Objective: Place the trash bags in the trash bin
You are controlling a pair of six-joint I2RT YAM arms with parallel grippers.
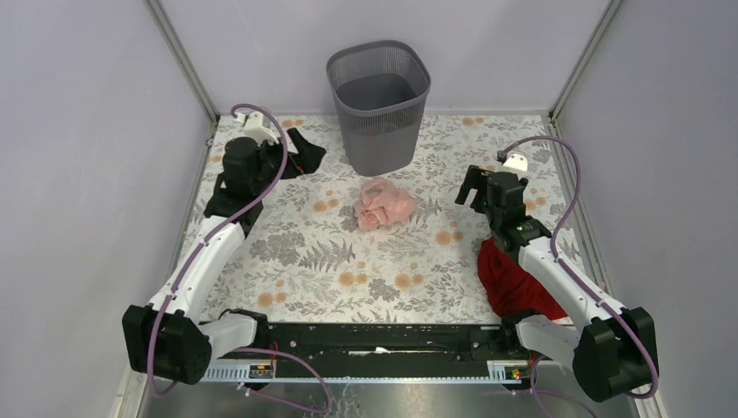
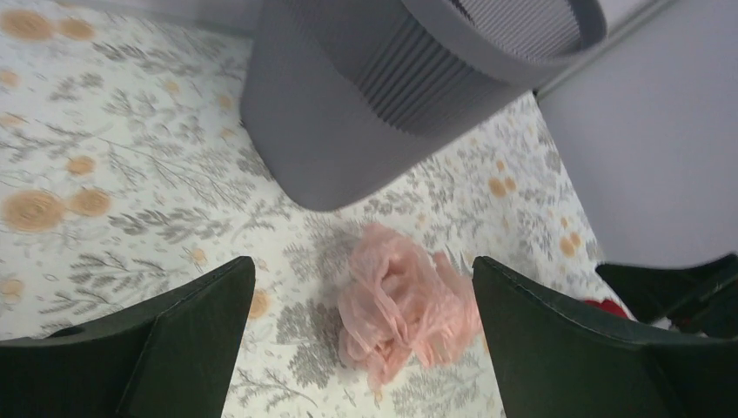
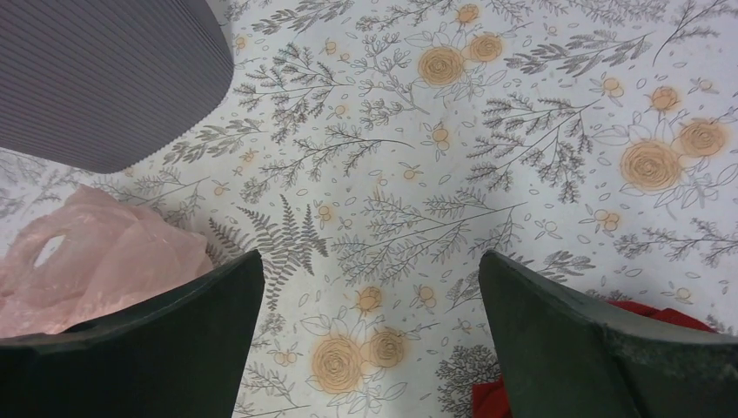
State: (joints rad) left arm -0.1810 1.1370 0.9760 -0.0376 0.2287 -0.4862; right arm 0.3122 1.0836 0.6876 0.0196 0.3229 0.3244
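The pale-pink trash bag [image 1: 385, 204] lies crumpled on the flowered table, just in front of the dark grey mesh trash bin [image 1: 379, 104]. The bin stands upright at the back middle and looks empty. My left gripper [image 1: 277, 157] is open and empty at the back left, well left of the bag. In the left wrist view its gripper [image 2: 362, 261] frames the bag [image 2: 405, 300] below the bin [image 2: 365, 113]. My right gripper [image 1: 474, 187] is open and empty to the right of the bag. The right wrist view [image 3: 370, 257] shows the bag [image 3: 87, 261] at the left edge and the bin [image 3: 96, 78].
A dark red cloth [image 1: 513, 279] lies under my right arm at the front right, also seen in the right wrist view [image 3: 496, 396]. Walls enclose the table on three sides.
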